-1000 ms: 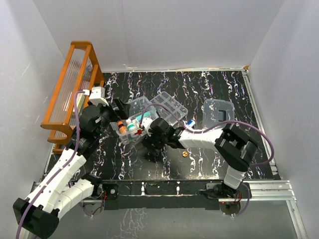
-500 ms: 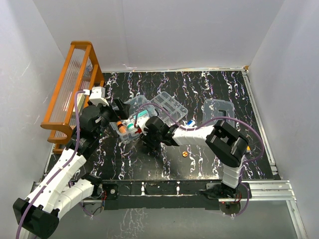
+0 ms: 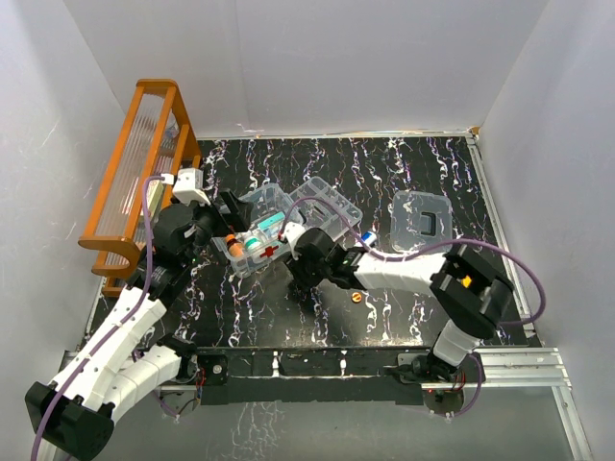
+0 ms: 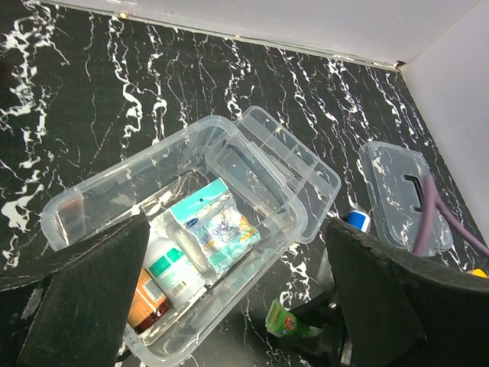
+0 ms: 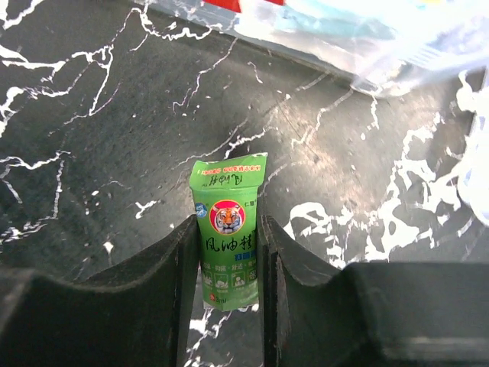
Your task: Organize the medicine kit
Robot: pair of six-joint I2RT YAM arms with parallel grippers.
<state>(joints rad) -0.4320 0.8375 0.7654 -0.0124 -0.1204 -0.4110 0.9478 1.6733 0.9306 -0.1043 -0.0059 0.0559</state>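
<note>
The clear medicine box point(image 3: 252, 265) with a red cross lies open on the black marbled table; it also shows in the left wrist view point(image 4: 72, 222). It holds an orange bottle, a white bottle and a teal packet point(image 4: 216, 229). The divided tray point(image 3: 327, 204) leans against its far right side. The clear lid point(image 3: 421, 219) lies apart to the right. My right gripper point(image 5: 228, 223) is shut on a green tiger sachet point(image 5: 228, 229), just above the table beside the box's near edge point(image 3: 291, 257). My left gripper point(image 4: 237, 290) is open and empty above the box's left end point(image 3: 231, 213).
An orange slatted rack point(image 3: 135, 182) stands along the left wall. A small blue-capped item point(image 3: 368, 235) lies right of the tray. A small orange piece point(image 3: 357, 297) lies on the table in front of the right arm.
My right arm's elbow has swung out to the right and the gripper with the sachet has barely moved. The left arm has not moved.
</note>
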